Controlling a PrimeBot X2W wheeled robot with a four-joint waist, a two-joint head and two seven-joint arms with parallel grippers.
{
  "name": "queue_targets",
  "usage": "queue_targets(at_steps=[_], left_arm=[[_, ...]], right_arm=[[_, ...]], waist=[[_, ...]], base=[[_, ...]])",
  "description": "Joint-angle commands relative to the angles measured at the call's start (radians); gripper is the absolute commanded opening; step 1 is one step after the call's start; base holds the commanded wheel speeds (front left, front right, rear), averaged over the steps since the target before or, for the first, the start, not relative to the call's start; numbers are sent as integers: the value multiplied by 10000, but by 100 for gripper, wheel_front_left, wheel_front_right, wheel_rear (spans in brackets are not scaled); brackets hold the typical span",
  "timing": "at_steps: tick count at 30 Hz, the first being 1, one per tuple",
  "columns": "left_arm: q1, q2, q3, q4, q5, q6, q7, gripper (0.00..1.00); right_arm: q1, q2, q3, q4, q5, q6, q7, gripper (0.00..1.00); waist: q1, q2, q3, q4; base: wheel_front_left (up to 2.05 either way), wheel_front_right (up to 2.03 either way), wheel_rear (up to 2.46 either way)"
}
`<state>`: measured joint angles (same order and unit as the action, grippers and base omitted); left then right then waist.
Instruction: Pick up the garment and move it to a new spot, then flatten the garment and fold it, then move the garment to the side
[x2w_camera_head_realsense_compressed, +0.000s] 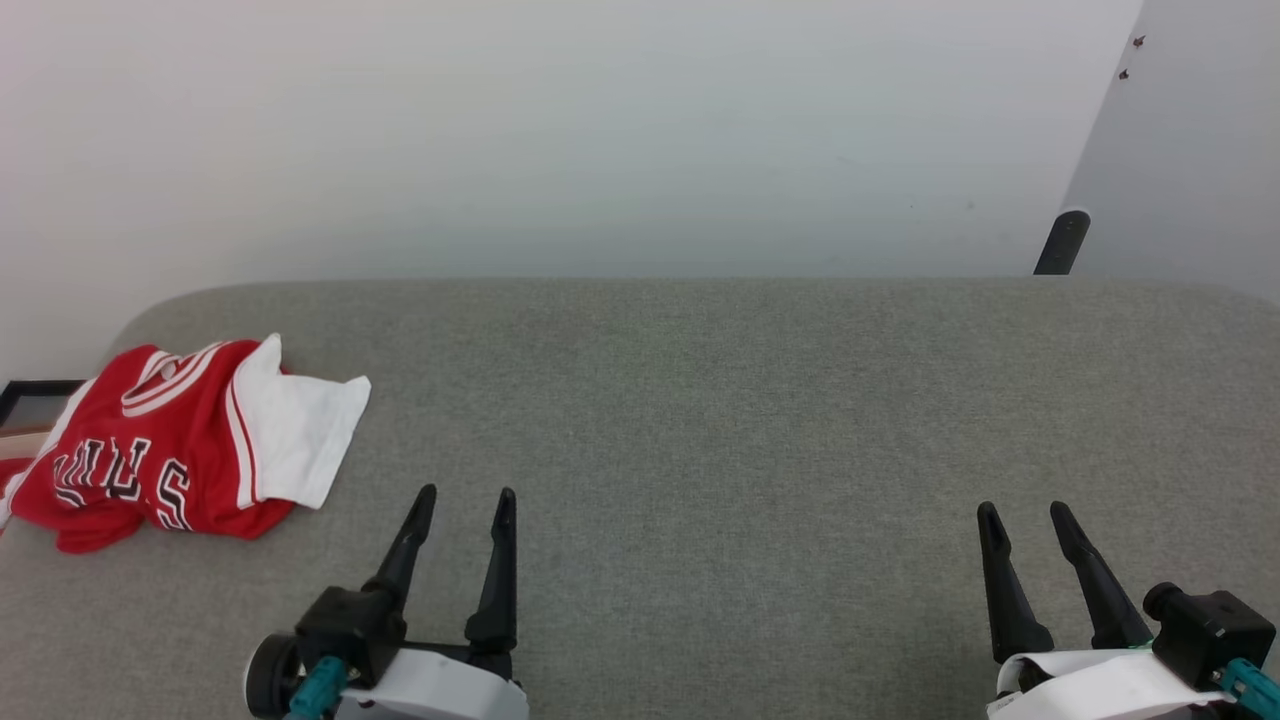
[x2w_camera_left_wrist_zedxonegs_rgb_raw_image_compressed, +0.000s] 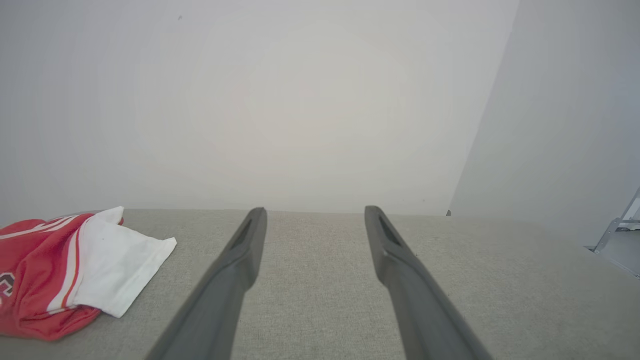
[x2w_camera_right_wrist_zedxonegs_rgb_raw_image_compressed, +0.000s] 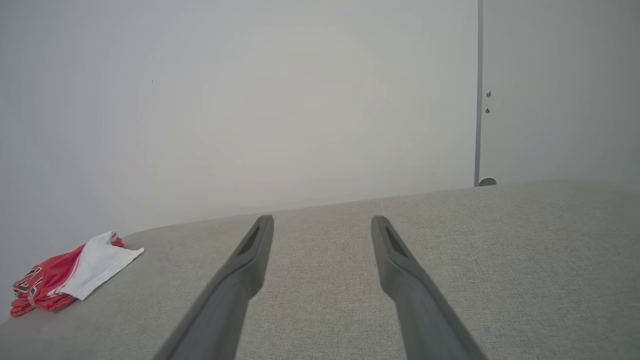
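Dark fingers of the left gripper rise at the near edge of the grey fabric-covered counter. They are spread apart with nothing between them. Well to its right, the right gripper stands the same way, jaws parted and empty, above bare fabric. Beyond the left gripper and further to the left, clear of its fingers, the garment lies rumpled by the counter's left edge. Its red body shows partly creased black lettering, one white sleeve is spread out toward the counter's middle, and the striped collar faces the far side. Behind the counter stands a plain pale wall, with a short dark post at the far right corner.
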<state>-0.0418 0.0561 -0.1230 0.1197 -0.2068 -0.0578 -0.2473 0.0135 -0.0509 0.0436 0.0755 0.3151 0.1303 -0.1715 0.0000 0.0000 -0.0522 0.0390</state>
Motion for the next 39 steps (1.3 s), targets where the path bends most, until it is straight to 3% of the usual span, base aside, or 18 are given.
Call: queue_targets(at_steps=[1, 9, 21, 27, 39], left_arm=[[29, -3, 11, 0, 200, -33, -68, 100], [64, -29, 67, 46, 699, -133, -182, 100], [-77, -46, 177, 321, 488, -250, -173, 100], [-223, -46, 486, 497, 571, -117, -173, 100], [-353, 74, 1180, 722, 704, 41, -173, 100]], right_arm=[[161, 11, -4, -71, -114, 7, -59, 100], [198, 10, -69, -178, -682, 8, -136, 100], [309, 13, -110, -190, -645, 8, -106, 100], [355, 13, 33, -200, -629, 8, -75, 100], [85, 15, 486, -50, -488, 8, -114, 100]], waist=[[0, 0, -6, -4], [0, 0, -57, -15], [0, 0, -118, 217], [0, 0, -200, 882], [0, 0, -267, 2878]], base=[[0, 0, 0], [0, 0, 0], [0, 0, 0], [0, 0, 0], [0, 0, 0]])
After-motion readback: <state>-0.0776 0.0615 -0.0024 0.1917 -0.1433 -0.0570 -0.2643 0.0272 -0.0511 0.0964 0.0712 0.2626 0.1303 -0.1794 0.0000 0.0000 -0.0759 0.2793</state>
